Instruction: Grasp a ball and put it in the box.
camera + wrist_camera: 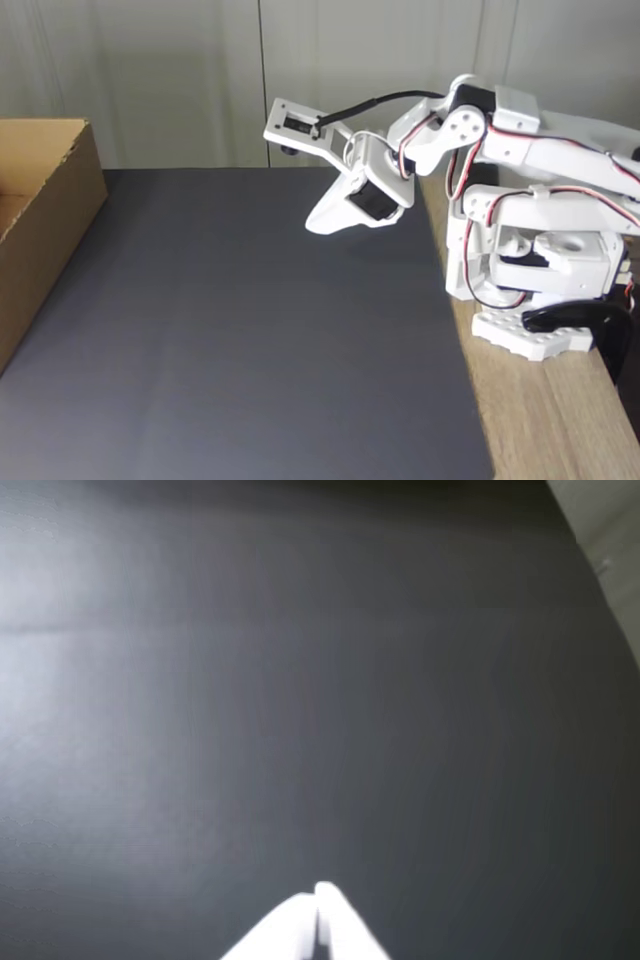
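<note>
End effector (312, 226) (closed) — box (45, 215) far left

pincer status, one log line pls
pincer: shut, empty, raised over dark mat | box: left edge in fixed view

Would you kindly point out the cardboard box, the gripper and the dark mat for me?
box (70, 185): fixed view, on its outer right wall.
gripper (312, 226): fixed view, at the closed fingertips, above the mat.
mat (250, 340): fixed view, on its bare middle.
</note>
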Robot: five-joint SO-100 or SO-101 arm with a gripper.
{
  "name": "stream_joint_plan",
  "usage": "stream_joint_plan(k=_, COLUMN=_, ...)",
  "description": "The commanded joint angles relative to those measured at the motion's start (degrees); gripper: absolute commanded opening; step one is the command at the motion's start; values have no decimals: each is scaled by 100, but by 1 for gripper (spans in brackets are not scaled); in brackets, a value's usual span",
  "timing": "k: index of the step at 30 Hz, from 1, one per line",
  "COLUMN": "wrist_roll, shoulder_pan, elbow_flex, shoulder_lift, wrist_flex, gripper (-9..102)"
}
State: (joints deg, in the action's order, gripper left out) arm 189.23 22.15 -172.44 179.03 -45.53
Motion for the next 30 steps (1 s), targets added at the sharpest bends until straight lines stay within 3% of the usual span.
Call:
stream_joint_plan(k=1, wrist_roll=-105, shoulder_pan=18, elbow_flex=-193, shoulder_lift=35, wrist_flex=255, gripper=0)
stream_joint_plan(k=12, wrist_roll=-369, shoulder_pan=9, elbow_flex=-791, shoulder_lift=35, wrist_flex=220, gripper=0)
stream_joint_plan(k=17, wrist_roll=-976, shoulder_pan=-70, elbow_flex=-791, shoulder_lift=35, wrist_flex=-686, gripper=0)
stream_joint_plan(k=24, wrist_roll=-1283, shoulder_pan=-132, elbow_flex=-791, shoulder_lift=44, wrist_flex=-782, gripper=0)
stream_joint_plan(k=30, wrist_roll=-1248, shoulder_pan=-105, elbow_flex=-791, shoulder_lift=44, wrist_flex=-1740, gripper=0)
